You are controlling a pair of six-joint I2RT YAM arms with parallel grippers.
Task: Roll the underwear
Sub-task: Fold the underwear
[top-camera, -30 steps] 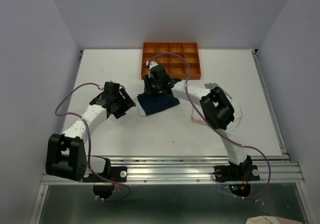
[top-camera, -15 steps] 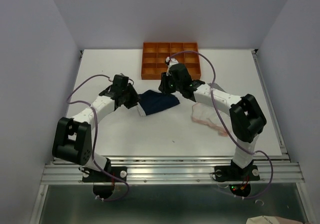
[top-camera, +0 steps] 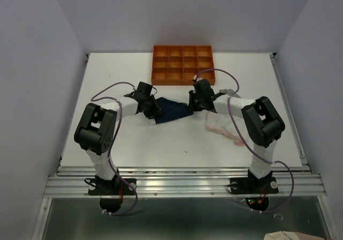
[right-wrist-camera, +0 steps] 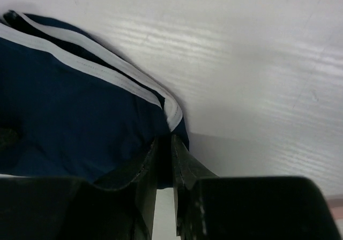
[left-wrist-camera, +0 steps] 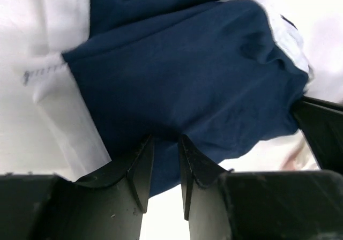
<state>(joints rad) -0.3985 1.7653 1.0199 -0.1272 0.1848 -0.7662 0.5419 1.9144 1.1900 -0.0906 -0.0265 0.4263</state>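
- We find the navy underwear (top-camera: 170, 110) lying near the middle of the surface (top-camera: 134, 143), slightly toward the far edge. It is bunched and not flat.
- The left tool (top-camera: 151, 107) sits at the left end of the navy underwear. In the left wrist view, the left tool (left-wrist-camera: 164, 141) has its two fingers (left-wrist-camera: 140, 165) drawn close together with a clear gap between them, over the navy cloth. We do not read this as a grip on the garment yet.
- The right tool (top-camera: 195, 103) sits at the right end of the same garment. In the right wrist view, the right tool (right-wrist-camera: 165, 143) has its fingers (right-wrist-camera: 179, 162) almost together on the cloth edge, just below the white trim (right-wrist-camera: 107, 71). We read this as a grip.
- Both tools are low, at the level of the surface.
- The pink underwear (top-camera: 222, 125) lies crumpled toward the right edge, partly under the right arm and apart from the navy underwear.
- The orange tray (top-camera: 183, 65) stands at the middle of the far edge, near both tools but touching neither.
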